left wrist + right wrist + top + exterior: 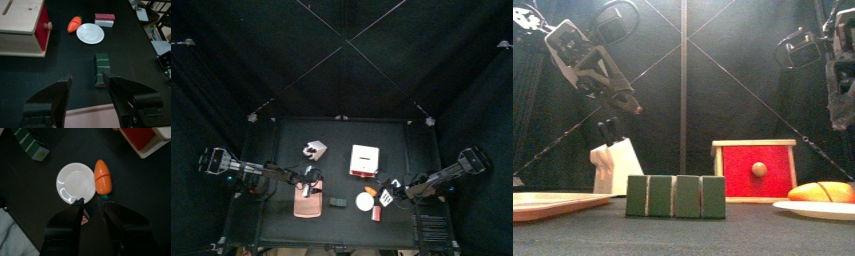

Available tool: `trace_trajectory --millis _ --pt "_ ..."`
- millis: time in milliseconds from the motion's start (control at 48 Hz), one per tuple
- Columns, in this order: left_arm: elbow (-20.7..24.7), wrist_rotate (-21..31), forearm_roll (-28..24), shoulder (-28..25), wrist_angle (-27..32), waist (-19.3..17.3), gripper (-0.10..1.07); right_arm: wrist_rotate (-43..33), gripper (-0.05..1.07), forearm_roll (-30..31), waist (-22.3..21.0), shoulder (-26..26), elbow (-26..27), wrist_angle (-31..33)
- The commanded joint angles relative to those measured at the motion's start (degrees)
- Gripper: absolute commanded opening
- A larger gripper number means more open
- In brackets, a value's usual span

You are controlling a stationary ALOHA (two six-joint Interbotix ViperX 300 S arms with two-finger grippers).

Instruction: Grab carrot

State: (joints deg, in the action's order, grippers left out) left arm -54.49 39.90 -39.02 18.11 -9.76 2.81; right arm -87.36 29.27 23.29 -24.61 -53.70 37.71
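Now, my right gripper [91, 203]: I see its two jaws apart with a small gap. Nothing is held between them. It hangs over the table [27, 188] and points down.
Carrot [101, 176]: it is a short, bright orange piece. It lies flat on the table, just past the tips of my right gripper. No jaw touches it.
White plate [73, 181]: it is round and lies right beside the carrot, on the other side of it from the red box. It is also just ahead of my right gripper. I cannot tell if the carrot touches its rim.
Small red and white thing [104, 19]: it sits under my right gripper, and I see a bit of it in the gap between the jaws. I cannot tell what it is.
My left gripper [87, 79]: its jaws stand wide apart and hold nothing.
Pink tray [93, 117]: it lies right under my left gripper.
Green block [100, 70]: it lies on the table just ahead of my left gripper, between it and the plate.
Red box [23, 30]: it has wooden sides, a red front and a round knob. It stands off to one side of my left gripper, near the carrot.
White block [613, 165]: it stands behind the tray, beyond my left arm.
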Motion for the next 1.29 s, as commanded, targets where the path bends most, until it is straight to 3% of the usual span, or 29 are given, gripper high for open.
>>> trace_trajectory --millis 0,188,604,1083,1271 --pt "0.4 -0.1 0.0 0.1 -0.4 0.0 0.87 0.1 0.84 1.5 -0.3 1.1 0.5 -0.4" --pt "0.4 -0.1 0.1 0.0 -0.4 0.0 0.87 0.1 0.97 4.0 -1.5 5.2 0.7 -0.9" --pt "0.1 -0.1 0.1 0.0 -0.4 -0.1 0.87 0.1 0.97 6.3 -5.0 12.7 1.2 -5.6" --pt "-0.2 0.0 0.1 0.0 -0.4 -0.1 0.87 0.1 0.96 6.4 -6.3 16.3 1.4 -7.5" --pt "-0.2 0.0 0.1 0.0 -0.4 0.0 0.87 0.1 0.9 6.4 -6.9 16.6 1.4 -7.5"
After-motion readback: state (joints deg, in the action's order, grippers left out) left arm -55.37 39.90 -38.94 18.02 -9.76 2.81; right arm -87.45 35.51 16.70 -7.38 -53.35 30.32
